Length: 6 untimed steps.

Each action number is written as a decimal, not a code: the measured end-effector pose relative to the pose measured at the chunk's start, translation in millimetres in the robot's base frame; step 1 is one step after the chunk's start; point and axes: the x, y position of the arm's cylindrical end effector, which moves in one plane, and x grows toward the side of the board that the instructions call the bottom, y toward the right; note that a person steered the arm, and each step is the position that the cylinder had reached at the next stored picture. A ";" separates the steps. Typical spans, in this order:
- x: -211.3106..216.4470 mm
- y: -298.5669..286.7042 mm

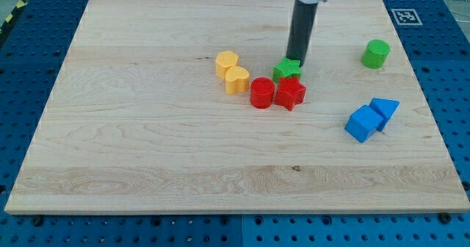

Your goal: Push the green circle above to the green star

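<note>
The green circle (pixel 375 54) stands alone near the view's right, toward the top of the board. The green star (pixel 287 69) sits near the board's middle, touching the red star (pixel 291 92) just below it. My tip (pixel 297 59) comes down from the view's top and rests at the green star's upper right edge, touching it or nearly so. The green circle is well to the right of my tip, with bare wood between them.
A red circle (pixel 262 92) sits against the red star's left side. A yellow hexagon (pixel 228 62) and a yellow heart (pixel 237 79) lie together left of it. A blue cube (pixel 363 123) and a blue triangle (pixel 384 109) lie at the lower right.
</note>
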 end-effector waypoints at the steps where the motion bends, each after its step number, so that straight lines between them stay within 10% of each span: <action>1: 0.0 50.9; 6: -7.1 176.0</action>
